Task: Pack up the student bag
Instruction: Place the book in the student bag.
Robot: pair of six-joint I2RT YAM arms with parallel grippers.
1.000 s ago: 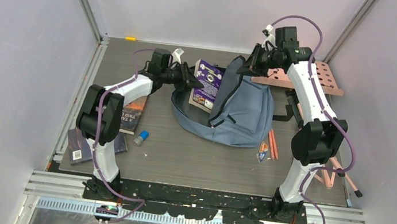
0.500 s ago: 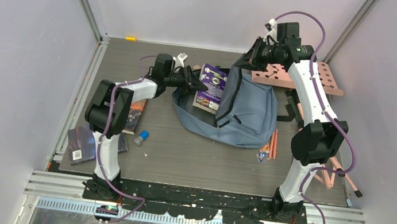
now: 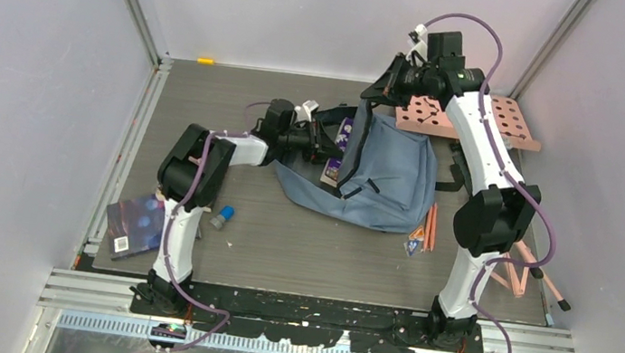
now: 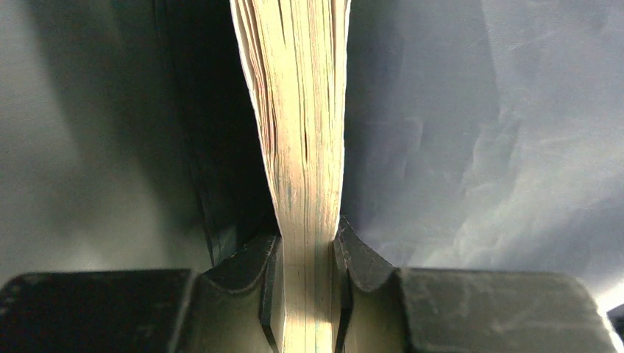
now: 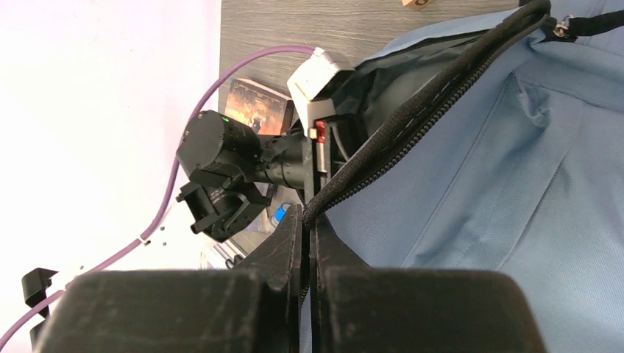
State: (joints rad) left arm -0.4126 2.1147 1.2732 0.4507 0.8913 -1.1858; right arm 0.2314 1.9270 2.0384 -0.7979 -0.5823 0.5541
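– Grey tabletop (image 3: 298, 257), pale walls on three sides, and the student bag (image 3: 391, 173) lying in the middle with its mouth turned to its left. How is the book going in?

– Edge first. The left gripper (image 4: 305, 246) pinches the book (image 4: 302, 110) by its pages, partly inside the mouth. The right gripper (image 5: 307, 220) is pressed together on the bag's zipper edge, lifting it at the far side.

– What makes it go well?

– I'd hold that edge high and taut, slide the book deep, and let go only once it rests on the lining.

– Anything in the way?

– The sagging flap could catch a corner. Left of the bag lie a dark book (image 3: 137, 222) and a small blue item (image 3: 223, 214); right of it, pencils (image 3: 430, 227); behind it, a pink pegboard (image 3: 508, 120). None blocks the mouth.
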